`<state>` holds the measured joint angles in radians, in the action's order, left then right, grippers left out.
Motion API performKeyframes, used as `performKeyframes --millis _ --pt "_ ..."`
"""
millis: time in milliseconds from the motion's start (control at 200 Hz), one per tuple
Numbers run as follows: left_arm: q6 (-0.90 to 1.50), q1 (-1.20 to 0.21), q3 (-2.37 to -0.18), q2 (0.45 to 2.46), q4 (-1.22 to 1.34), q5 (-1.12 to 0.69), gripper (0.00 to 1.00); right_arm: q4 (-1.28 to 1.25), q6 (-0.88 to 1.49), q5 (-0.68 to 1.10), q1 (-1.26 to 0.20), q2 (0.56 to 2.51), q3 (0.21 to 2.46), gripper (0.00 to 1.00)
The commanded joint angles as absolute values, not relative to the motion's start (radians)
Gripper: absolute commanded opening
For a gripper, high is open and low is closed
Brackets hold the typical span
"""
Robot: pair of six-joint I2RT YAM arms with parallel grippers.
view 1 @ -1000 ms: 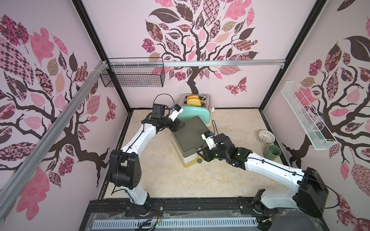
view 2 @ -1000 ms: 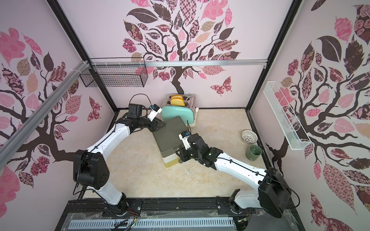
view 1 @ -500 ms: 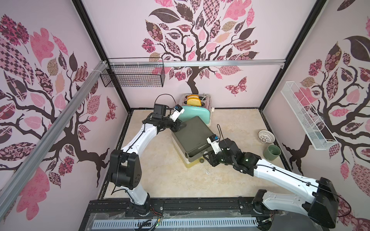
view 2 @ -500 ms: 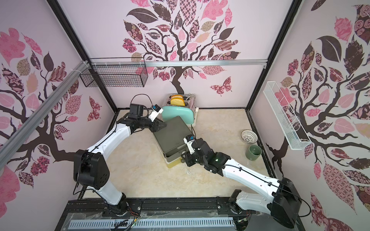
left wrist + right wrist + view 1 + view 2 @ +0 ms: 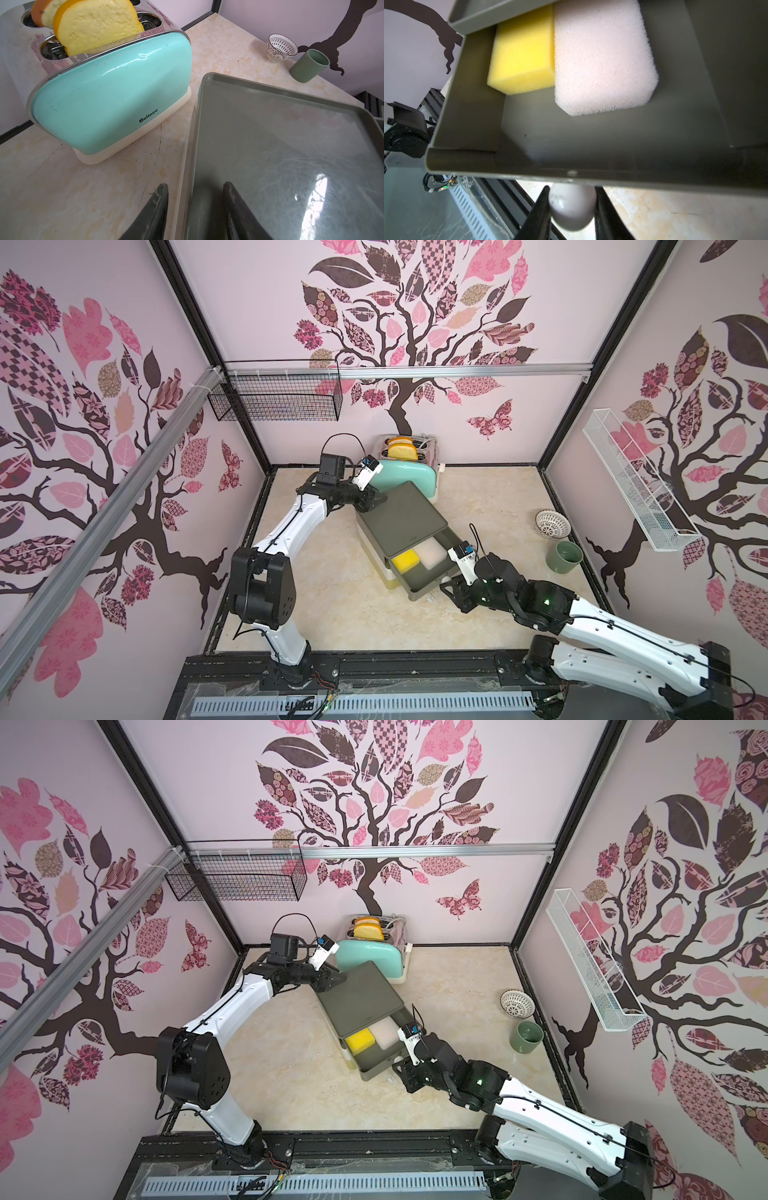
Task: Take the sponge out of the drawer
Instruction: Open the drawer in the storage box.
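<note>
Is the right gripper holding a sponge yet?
No, in the right wrist view the right gripper is shut on the drawer knob, while the yellow sponge and white sponge lie in the drawer.

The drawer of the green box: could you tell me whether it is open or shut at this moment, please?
Open, only partly: the drawer juts from under the box top, exposing a yellow sponge and a white sponge.

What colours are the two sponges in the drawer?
One yellow sponge, one pale pink-white sponge; clearest in the right wrist view.
</note>
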<state>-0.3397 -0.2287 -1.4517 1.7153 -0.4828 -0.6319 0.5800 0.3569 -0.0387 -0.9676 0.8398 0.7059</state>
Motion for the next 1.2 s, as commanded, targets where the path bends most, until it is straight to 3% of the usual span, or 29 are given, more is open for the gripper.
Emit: performKeyframes --millis 0,540,865,1005,1191 --pt "-0.347 -0.221 -1.462 1.751 -0.521 -0.602 0.46 0.694 0.385 -0.098 -0.978 0.833 0.731 0.32" --pt "-0.347 -0.21 -1.468 1.761 -0.515 -0.607 0.46 0.82 0.422 -0.145 -1.003 0.765 0.748 0.32" --pt "-0.344 -0.211 -1.471 1.773 -0.517 -0.615 0.46 0.933 0.375 -0.134 -1.028 0.711 0.84 0.56" --pt "-0.346 -0.211 -1.468 1.772 -0.516 -0.617 0.46 1.021 0.301 -0.13 -1.028 0.759 0.99 0.57" --pt "-0.343 -0.211 -1.47 1.764 -0.518 -0.621 0.46 0.908 0.13 -0.158 -1.026 0.909 1.136 0.57"
